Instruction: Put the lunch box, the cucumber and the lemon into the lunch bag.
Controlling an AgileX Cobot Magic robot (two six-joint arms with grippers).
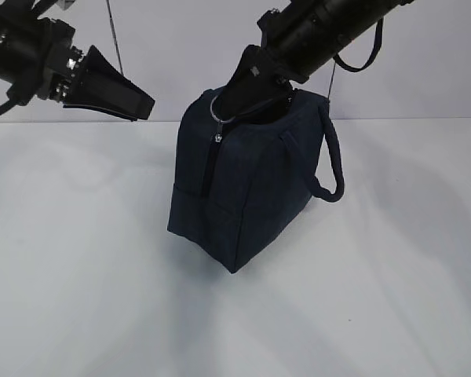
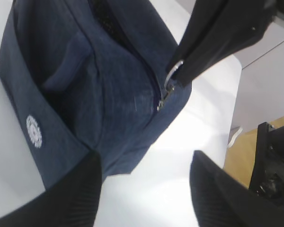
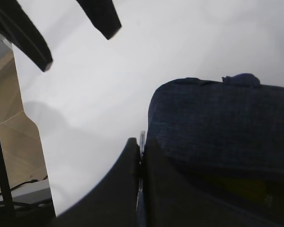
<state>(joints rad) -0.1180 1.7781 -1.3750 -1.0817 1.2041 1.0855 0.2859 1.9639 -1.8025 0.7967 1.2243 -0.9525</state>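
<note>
Bag (image 1: 247, 196) upright on white table (image 1: 78, 298), mid-scene, one handle (image 1: 334, 161) looped at its right side; white round logo (image 2: 34, 131) on one face; right gripper (image 1: 234, 110) at the bag's top front corner, jaws pressed together on the silver ring pull (image 1: 220, 108) of the zipper (image 1: 212, 161); left gripper (image 1: 141, 106) in the air left of the bag, well apart from it, jaws spread, nothing between them; something yellow-green (image 3: 248, 191) dimly seen inside the bag, identity unclear
</note>
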